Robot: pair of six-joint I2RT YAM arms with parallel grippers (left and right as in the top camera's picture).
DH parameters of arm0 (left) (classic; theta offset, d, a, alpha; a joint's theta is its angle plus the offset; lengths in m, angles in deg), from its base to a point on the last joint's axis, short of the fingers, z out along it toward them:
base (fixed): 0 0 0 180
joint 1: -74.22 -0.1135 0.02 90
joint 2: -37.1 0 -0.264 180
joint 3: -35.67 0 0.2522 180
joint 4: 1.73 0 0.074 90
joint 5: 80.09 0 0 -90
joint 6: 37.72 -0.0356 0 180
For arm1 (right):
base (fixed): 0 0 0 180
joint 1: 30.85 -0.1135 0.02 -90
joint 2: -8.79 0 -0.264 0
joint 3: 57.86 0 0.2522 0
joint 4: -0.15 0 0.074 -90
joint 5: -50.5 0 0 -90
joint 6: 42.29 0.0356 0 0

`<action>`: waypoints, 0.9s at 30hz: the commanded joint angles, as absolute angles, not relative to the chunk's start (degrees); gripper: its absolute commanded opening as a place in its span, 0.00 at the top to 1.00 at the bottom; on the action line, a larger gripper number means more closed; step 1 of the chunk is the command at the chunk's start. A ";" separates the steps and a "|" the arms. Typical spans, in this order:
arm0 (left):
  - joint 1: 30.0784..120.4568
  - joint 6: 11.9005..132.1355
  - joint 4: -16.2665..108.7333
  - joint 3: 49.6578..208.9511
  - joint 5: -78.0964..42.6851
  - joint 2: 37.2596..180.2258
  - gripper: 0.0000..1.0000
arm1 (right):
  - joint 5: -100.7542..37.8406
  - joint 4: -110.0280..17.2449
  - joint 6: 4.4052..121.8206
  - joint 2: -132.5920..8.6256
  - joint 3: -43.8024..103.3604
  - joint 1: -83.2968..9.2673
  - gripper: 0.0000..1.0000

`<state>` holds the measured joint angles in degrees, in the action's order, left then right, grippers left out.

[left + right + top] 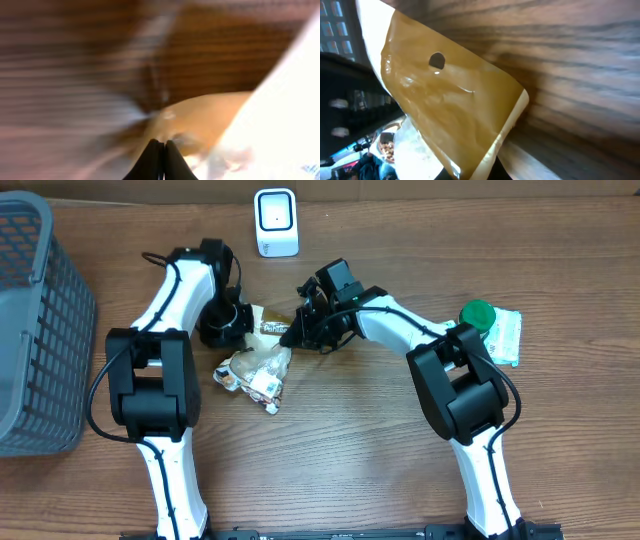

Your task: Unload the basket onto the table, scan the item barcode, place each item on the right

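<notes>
Mid-desk: snack bag (pixel 258 368), scanner (pixel 275 220) at far edge. Looks light, crinkly, slippery film; grab the stiffer brown header (pixel 450 105). Currently right gripper (pixel 298 332) pinching that header; left gripper (pixel 163 150) pressed together at bag edge, hold unclear.

Overhead: even light, sharp, soft shadows on wood table (pixel 350 440). Left wrist cam v. blurred, white blowout at rt. Right wrist: glare spots on tan snack packet (pixel 450 110)
</notes>
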<state>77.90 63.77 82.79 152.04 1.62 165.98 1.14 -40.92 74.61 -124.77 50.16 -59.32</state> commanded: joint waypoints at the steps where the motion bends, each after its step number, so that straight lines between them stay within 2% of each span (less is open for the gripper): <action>1: 76.13 62.30 86.44 159.79 5.99 165.56 0.96 | -2.16 -42.16 72.73 -120.11 49.29 -56.50 0.96; 9: 76.28 60.93 92.87 167.34 -1.66 157.49 0.96 | -6.49 -47.60 73.74 -111.46 49.29 -56.48 0.96; 13: 77.40 59.70 93.67 167.34 -4.55 152.10 0.96 | -11.67 -51.84 84.45 -109.60 49.29 -56.17 0.96; 17: 78.78 59.09 93.85 167.34 -4.53 149.82 0.96 | -13.26 -57.07 84.27 -109.62 49.29 -57.22 0.95; 19: 79.04 59.09 93.89 167.34 -4.55 149.78 0.95 | -15.67 -60.92 81.76 -109.62 49.29 -58.05 0.84; 20: 79.06 59.09 93.87 167.23 -4.57 149.82 0.96 | -16.47 -62.84 80.25 -109.62 49.29 -58.31 0.67; 23: 79.13 59.09 93.63 166.68 -4.90 149.87 0.96 | -16.80 -67.17 74.54 -109.53 49.31 -58.64 0.43; 25: 79.19 58.83 93.74 166.55 -5.71 149.87 0.95 | -17.00 -69.24 71.59 -109.25 49.55 -58.27 0.35; 27: 79.63 57.45 94.02 166.44 -7.52 149.87 0.96 | -17.04 -71.21 69.34 -108.90 50.62 -57.02 0.33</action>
<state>79.23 60.31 93.72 166.57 -4.55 150.19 -15.53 -69.42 75.66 -110.65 49.13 -58.51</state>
